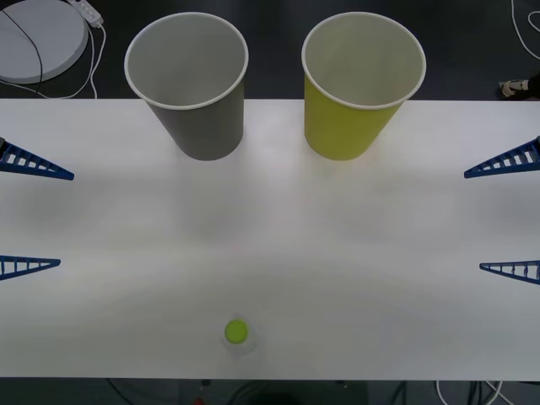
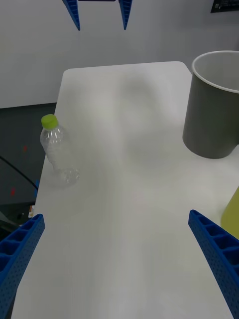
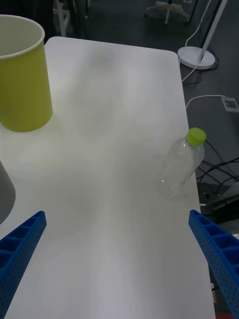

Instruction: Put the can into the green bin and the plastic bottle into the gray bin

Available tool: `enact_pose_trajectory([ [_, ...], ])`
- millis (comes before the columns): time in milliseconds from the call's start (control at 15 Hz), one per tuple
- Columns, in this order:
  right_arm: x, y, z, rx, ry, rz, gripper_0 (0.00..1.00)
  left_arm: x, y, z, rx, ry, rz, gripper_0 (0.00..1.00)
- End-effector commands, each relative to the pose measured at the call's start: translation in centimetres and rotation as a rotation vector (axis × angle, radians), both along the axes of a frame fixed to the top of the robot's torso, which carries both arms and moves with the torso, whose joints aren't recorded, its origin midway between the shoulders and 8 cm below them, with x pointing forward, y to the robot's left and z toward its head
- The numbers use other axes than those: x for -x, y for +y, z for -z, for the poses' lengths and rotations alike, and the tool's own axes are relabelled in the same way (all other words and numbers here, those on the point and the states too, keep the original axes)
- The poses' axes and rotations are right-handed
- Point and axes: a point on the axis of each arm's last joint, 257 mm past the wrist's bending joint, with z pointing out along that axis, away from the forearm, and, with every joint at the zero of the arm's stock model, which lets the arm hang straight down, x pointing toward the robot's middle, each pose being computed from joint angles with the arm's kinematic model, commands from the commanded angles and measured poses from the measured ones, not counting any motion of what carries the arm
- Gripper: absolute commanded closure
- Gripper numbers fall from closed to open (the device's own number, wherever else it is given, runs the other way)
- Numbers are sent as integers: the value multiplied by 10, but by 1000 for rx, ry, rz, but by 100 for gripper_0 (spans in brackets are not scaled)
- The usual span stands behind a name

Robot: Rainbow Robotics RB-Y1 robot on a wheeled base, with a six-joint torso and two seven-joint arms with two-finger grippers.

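— Front view?
— The plastic bottle (image 1: 237, 332) stands upright at the table's (image 1: 270, 245) near edge; the gray bin (image 1: 190, 84) far left, the green bin (image 1: 359, 84) far right. The left gripper (image 1: 29, 215) and right gripper (image 1: 506, 215) spread wide, holding nothing.
— Right wrist?
— Bottle (image 2: 59, 152) apart from the gray bin (image 2: 211, 107).
— Left wrist?
— Bottle (image 3: 182, 162) well apart from the green bin (image 3: 22, 75).

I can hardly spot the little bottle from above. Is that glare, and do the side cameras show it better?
Front view: seen top-down, the clear plastic bottle fades into the bright white table. Both wrist views: it stands upright near the edge, ridges and soft shadows visible.
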Motion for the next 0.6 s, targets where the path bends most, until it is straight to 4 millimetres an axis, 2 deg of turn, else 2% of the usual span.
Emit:
enact_pose_trajectory([
  [67,0,0,0,0,0,0,0,0,0,0,0,0,0,0],
  [600,0,0,0,0,0,0,0,7,3,1,78,23,13,0],
])
